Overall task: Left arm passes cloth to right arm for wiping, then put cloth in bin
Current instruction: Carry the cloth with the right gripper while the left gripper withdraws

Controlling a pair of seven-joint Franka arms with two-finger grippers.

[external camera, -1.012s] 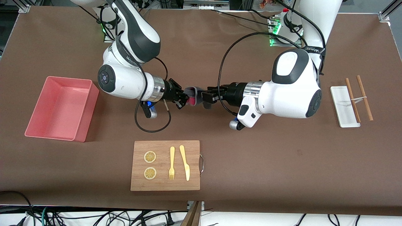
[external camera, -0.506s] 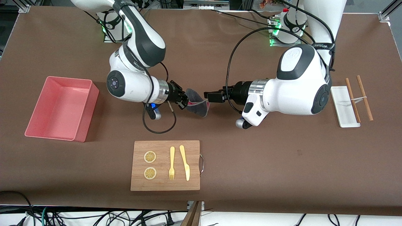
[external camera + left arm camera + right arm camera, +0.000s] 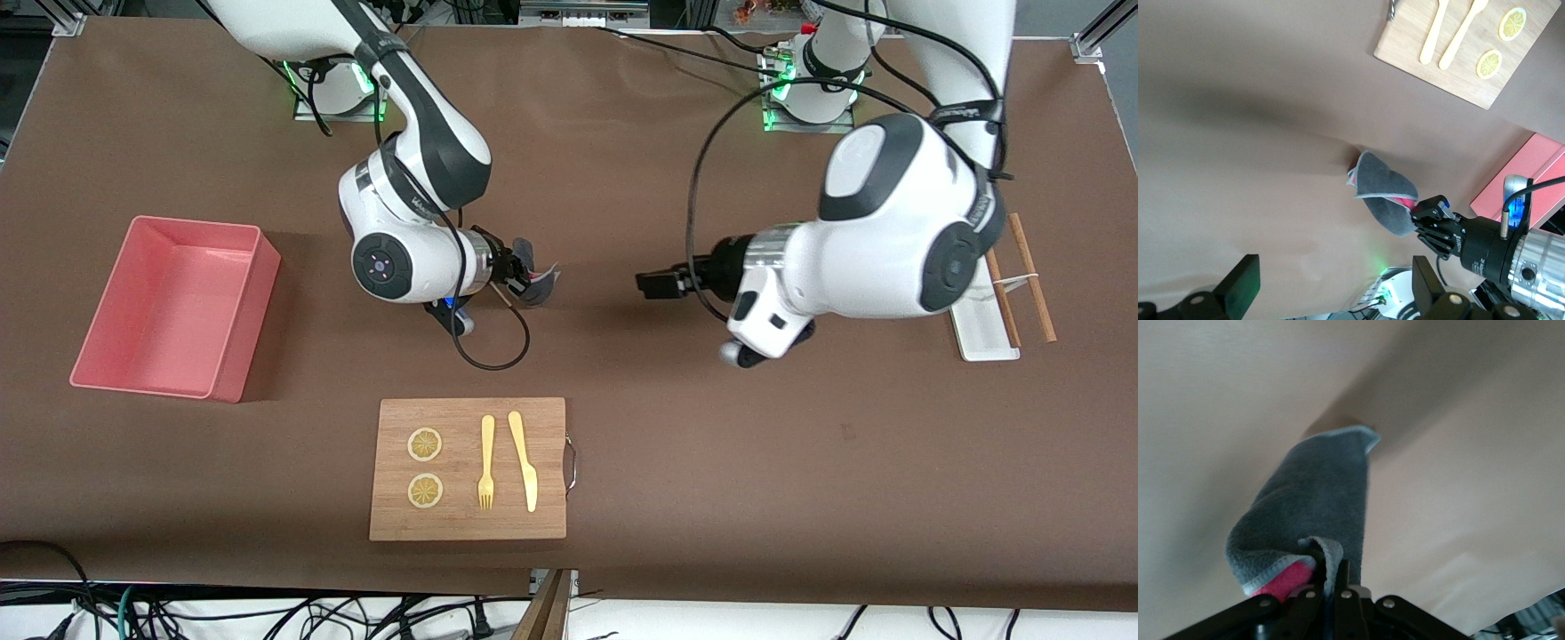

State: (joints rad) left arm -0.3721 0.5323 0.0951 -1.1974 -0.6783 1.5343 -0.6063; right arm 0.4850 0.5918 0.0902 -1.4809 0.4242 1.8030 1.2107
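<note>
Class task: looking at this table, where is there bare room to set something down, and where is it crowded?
Bare brown table lies between the wooden board and the white tray, and between the bin and the board. Crowded: mid-table, where the right gripper holds the cloth and the open left gripper hangs.

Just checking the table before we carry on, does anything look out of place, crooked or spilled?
Nothing stands out. The cloth hangs from the right tool, the bin sits upright, and the wooden board lies square.
</note>
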